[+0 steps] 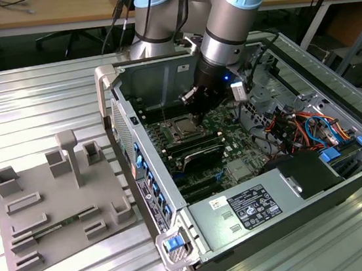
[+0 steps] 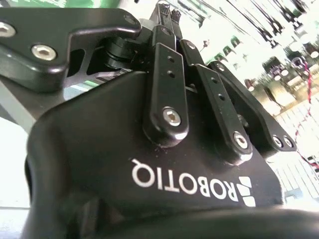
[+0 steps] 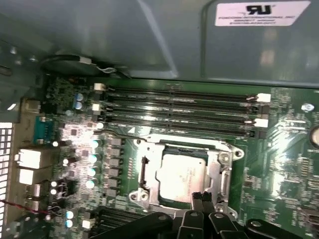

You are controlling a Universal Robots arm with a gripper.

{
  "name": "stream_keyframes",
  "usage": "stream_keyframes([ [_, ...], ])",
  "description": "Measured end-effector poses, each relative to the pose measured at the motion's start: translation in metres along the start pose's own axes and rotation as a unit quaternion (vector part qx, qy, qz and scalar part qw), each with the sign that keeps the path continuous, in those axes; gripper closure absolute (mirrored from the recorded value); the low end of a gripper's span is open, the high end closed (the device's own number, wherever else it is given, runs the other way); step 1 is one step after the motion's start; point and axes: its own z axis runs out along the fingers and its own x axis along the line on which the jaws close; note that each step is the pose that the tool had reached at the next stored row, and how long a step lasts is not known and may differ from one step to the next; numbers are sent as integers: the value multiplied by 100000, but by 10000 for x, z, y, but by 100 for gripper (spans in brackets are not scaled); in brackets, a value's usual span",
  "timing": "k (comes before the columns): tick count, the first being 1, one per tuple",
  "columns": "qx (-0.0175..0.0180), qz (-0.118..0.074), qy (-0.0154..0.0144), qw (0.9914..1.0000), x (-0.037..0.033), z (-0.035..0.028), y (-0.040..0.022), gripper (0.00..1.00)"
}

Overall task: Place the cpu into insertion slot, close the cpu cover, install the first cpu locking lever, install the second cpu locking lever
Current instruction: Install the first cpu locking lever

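Note:
The cpu (image 3: 178,174) is a dull silver square lying flat in its socket on the green motherboard (image 3: 279,164); it is also seen in the exterior view (image 1: 185,128). The cpu cover (image 3: 223,172), a silvery frame, lies down flat around it. A thin locking lever (image 3: 122,133) stands raised at the socket's corner near the memory slots. My gripper (image 3: 202,195) hovers at the socket's edge with its black fingers (image 2: 164,30) pressed together and nothing visible between them. In the exterior view the gripper (image 1: 196,115) reaches down into the open case just beside the socket.
The open computer case (image 1: 181,241) lies on a ribbed metal table (image 1: 30,94). Memory slots (image 3: 179,107) run beside the socket. Orange and blue cables (image 1: 305,127) and a power supply (image 1: 249,209) fill the exterior view's right. A grey fixture plate (image 1: 51,211) sits at its left.

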Motion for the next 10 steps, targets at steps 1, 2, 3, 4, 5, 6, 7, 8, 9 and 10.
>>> stream_keyframes([
  [1, 48, 1, -533, 99999, 0, 0, 0, 89],
  [2, 49, -5, -561, 99998, 0, 1, 0, 89],
  [3, 47, -9, -585, 99998, 0, 1, 0, 89],
  [4, 58, -4, -610, 99998, 0, 1, 0, 89],
  [5, 81, -4, -637, 99998, 0, 0, 0, 89],
  [6, 182, 3, -623, 99998, 1, -1, -1, 89],
  [7, 228, 8, -608, 99998, 1, -9, 0, 89],
  [8, 215, 5, -618, 99998, 2, -32, 0, 89],
  [9, 210, 6, -622, 99998, 6, -92, 0, 89],
  [10, 208, 7, -622, 99998, 8, -119, 1, 89],
])
